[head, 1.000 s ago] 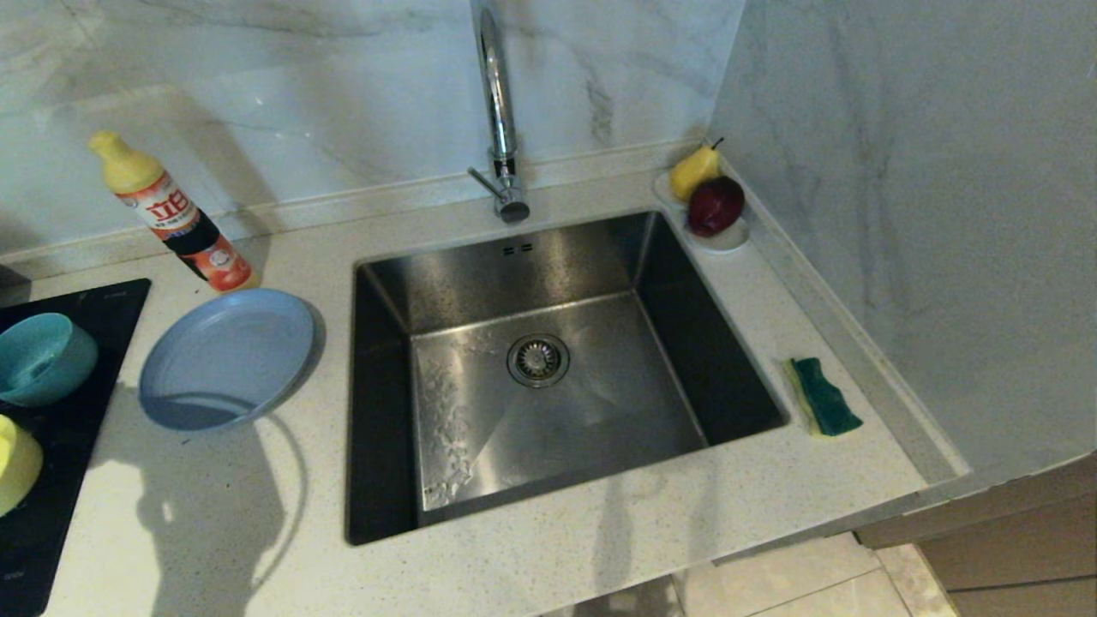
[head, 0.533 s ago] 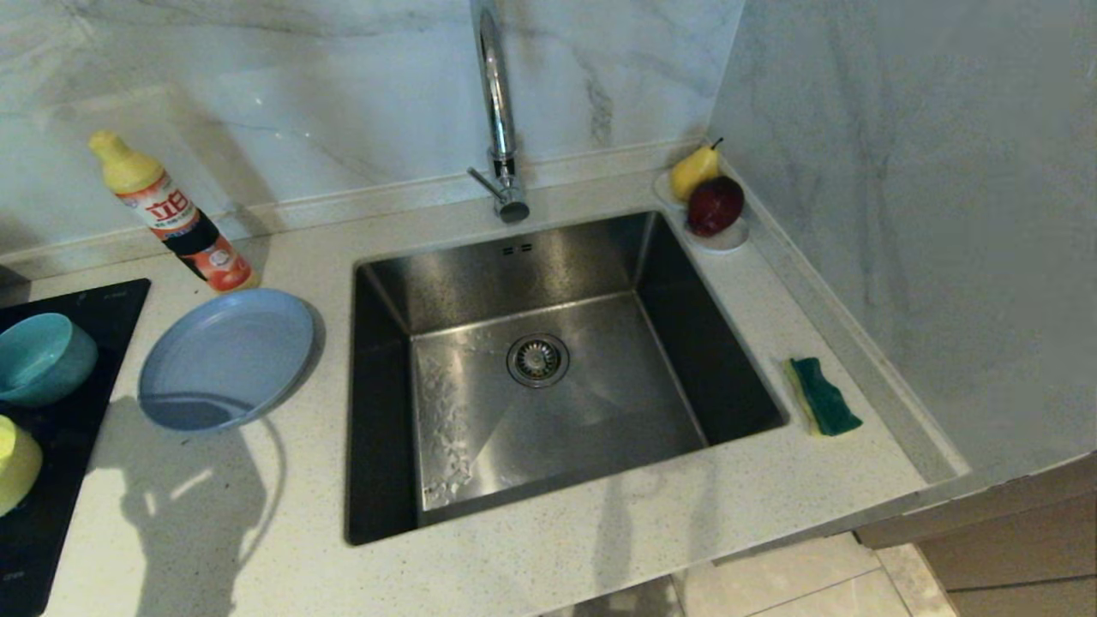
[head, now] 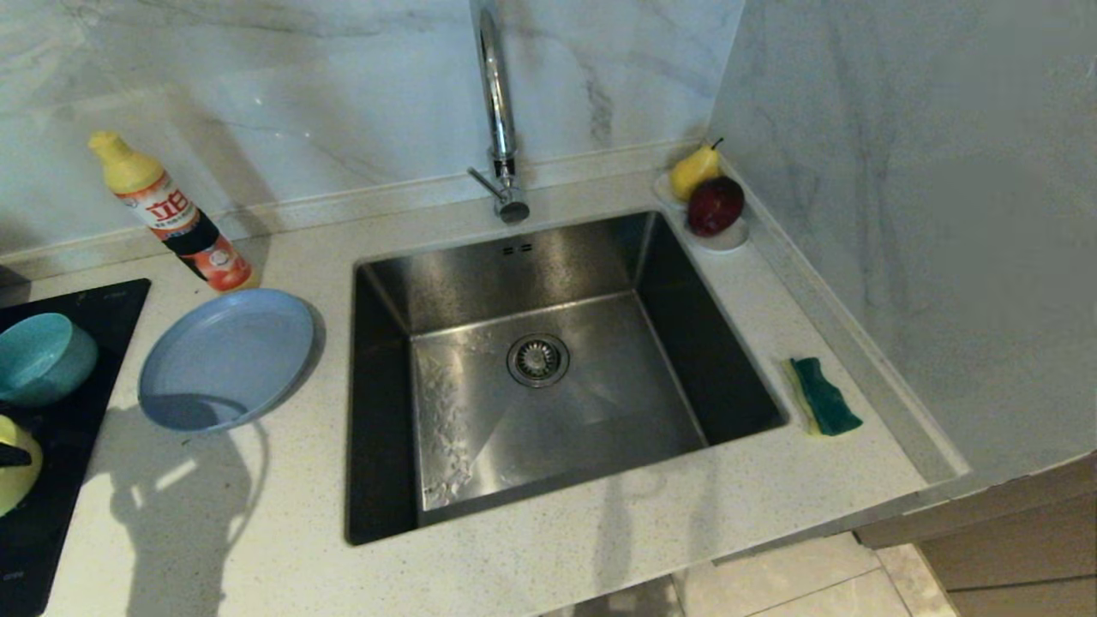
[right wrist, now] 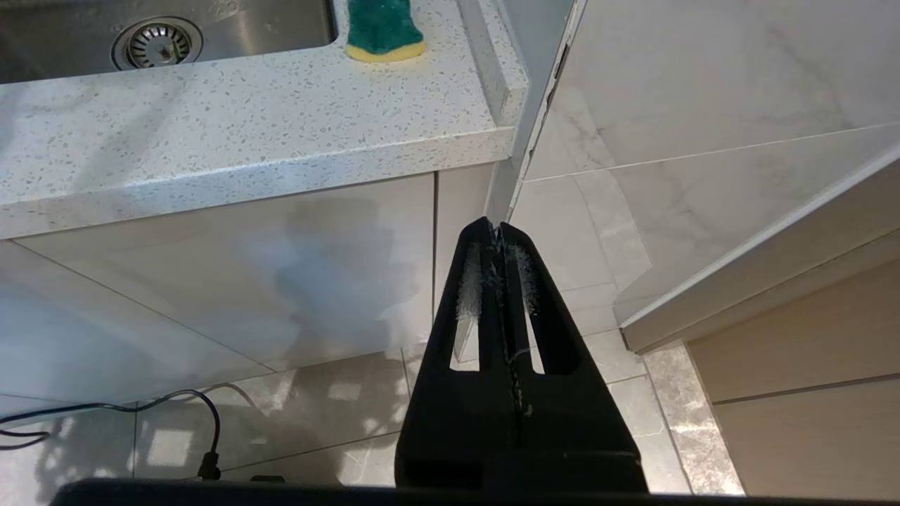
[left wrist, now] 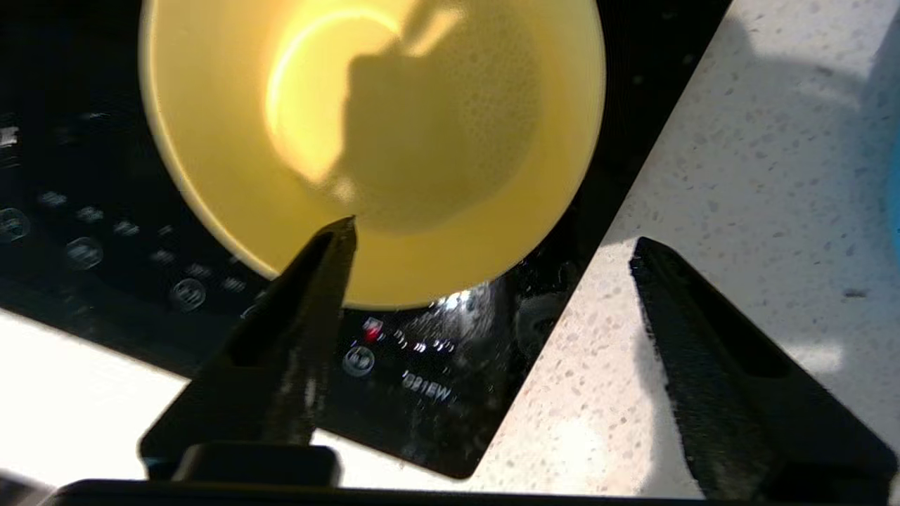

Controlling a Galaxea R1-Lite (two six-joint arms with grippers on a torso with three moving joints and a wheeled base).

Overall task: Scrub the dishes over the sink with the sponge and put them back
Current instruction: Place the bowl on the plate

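A kitchen corner. White marble-look wall panels [head: 257, 94] with grey veins run along the back from nine to twelve o'clock, and a second marbled wall [head: 926, 214] closes the side from one to four o'clock. A pale speckled stone countertop [head: 600, 548] fills the middle, with a raised lip against both walls. At eight o'clock a black glass cooktop [head: 51, 497] is set into it. Below the counter edge are glossy white cabinet fronts [right wrist: 232, 281]. At five o'clock, light wood cabinetry [head: 1011, 548] meets a beige tiled floor [head: 797, 591]. Bright light throws soft shadows on the counter.
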